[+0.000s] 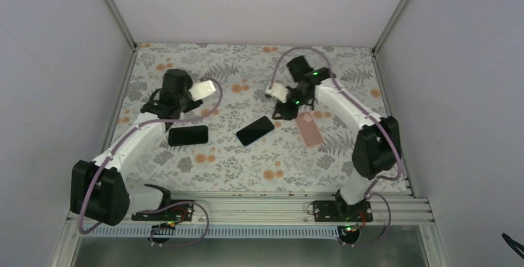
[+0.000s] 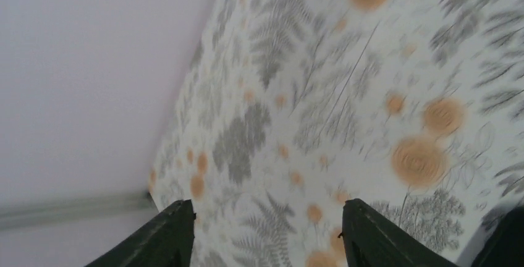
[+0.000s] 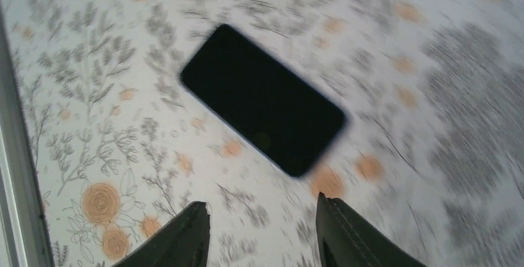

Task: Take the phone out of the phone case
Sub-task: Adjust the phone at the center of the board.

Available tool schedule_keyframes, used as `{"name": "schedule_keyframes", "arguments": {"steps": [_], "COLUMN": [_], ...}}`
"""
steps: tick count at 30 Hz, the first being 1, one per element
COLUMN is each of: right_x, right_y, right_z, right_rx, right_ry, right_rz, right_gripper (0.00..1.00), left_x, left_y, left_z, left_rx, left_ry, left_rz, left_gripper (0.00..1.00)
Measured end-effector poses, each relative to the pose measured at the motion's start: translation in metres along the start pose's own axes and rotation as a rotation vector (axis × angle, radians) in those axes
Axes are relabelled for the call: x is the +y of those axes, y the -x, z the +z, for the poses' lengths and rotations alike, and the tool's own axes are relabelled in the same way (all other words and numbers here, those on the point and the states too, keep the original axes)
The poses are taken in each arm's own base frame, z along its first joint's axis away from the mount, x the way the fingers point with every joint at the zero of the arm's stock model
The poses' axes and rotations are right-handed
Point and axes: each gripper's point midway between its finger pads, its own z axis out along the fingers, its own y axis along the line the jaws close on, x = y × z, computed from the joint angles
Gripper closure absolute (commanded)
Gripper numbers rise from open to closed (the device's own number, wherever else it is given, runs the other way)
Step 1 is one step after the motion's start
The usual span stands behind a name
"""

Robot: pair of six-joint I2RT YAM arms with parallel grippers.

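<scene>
Lying screen-up on the table: phone, apart from the pink case, which looks empty | removal judged done | left gripper spread, holding nothing | right gripper spread, empty, above the phone | second dark slab unidentified.

phone blurred, maybe bare, left pincer cropped

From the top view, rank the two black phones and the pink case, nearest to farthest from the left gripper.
1. Left black phone, on the left side, just toward the bases from the left gripper.
2. Centre black phone, mid-table.
3. Pink case, on the right side.
</scene>
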Motion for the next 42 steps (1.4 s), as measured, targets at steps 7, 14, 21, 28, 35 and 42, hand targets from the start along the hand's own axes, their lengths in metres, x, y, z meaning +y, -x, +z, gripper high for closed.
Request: {"name": "schedule_keyframes", "arguments": {"steps": [7,14,21,28,35,42], "right_x": [0.077,0.126,0.163,0.182,0.179,0.173], "right_y": [0.037,0.101,0.153,0.138,0.132,0.127], "right_z": [0.085,0.143,0.179,0.219,0.232,0.242], "right_rx": [0.074,0.025,-0.038,0.02,0.043,0.063], "right_ry": [0.201,0.323,0.377,0.414,0.388,0.36], "right_rz": [-0.142,-0.221,-0.284,-0.255,-0.218,-0.196], "right_gripper": [0.96,0.96,0.96,0.96,0.96,0.96], "left_x": [0.016,-0.019,-0.051,-0.055,-0.069,-0.075], "left_y": [-0.091,-0.151,-0.192,-0.213,-0.209,-0.207], "left_z": [0.013,0.037,0.058,0.066,0.072,0.069], "left_rx": [0.133,0.232,0.313,0.338,0.314,0.313], "left_ry": [-0.039,-0.167,-0.258,-0.27,-0.36,-0.408], "left_rz": [-0.126,-0.214,-0.289,-0.337,-0.366,-0.355], "left_gripper": [0.98,0.98,0.98,0.98,0.98,0.98]}}
